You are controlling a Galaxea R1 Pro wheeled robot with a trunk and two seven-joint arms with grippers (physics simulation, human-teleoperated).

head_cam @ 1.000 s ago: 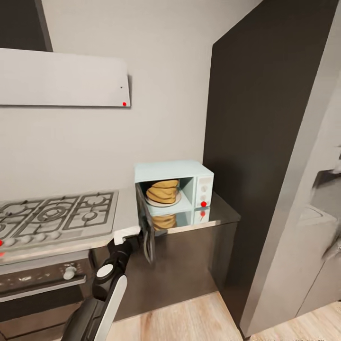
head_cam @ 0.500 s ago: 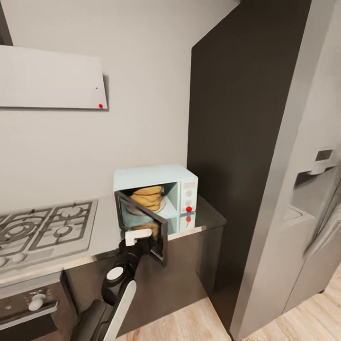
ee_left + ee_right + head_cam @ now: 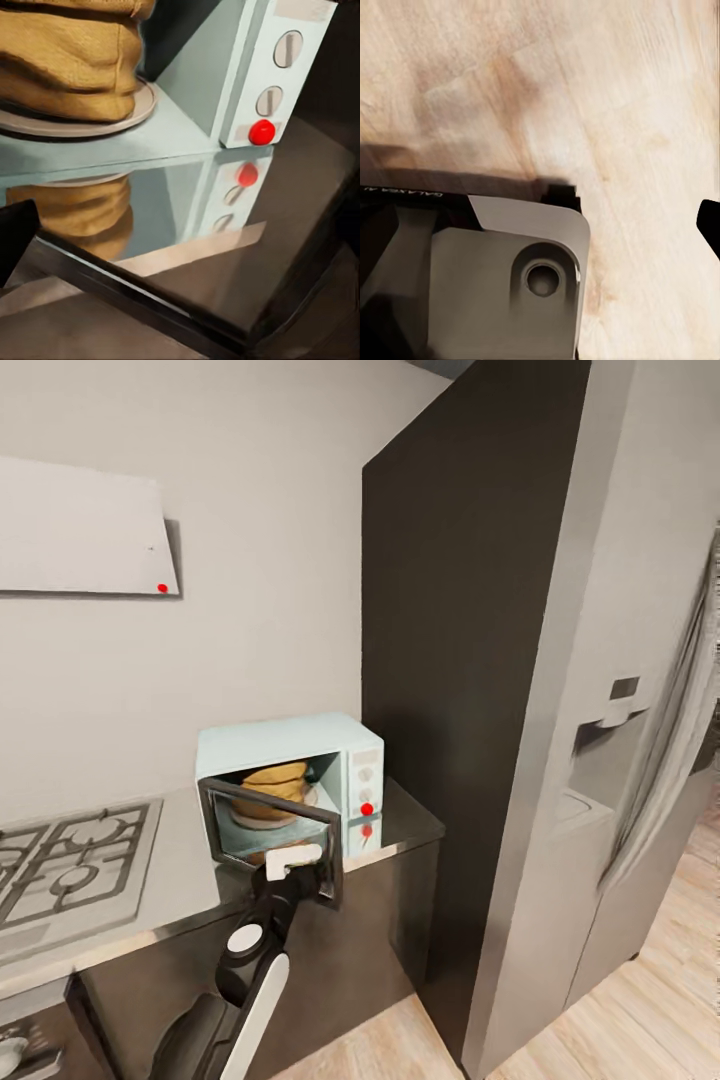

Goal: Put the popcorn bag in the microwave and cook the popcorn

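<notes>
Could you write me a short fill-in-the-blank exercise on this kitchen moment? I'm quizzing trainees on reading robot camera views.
1. The popcorn bag sits on a round plate inside the ____.
2. The microwave door is partly ____, with the left tool at its front edge.
3. The dot on the microwave's side panel is ____.
4. The microwave stands on the countertop between the gas hob and a tall ____ cabinet.

Missing words: microwave; open; red; dark
</notes>
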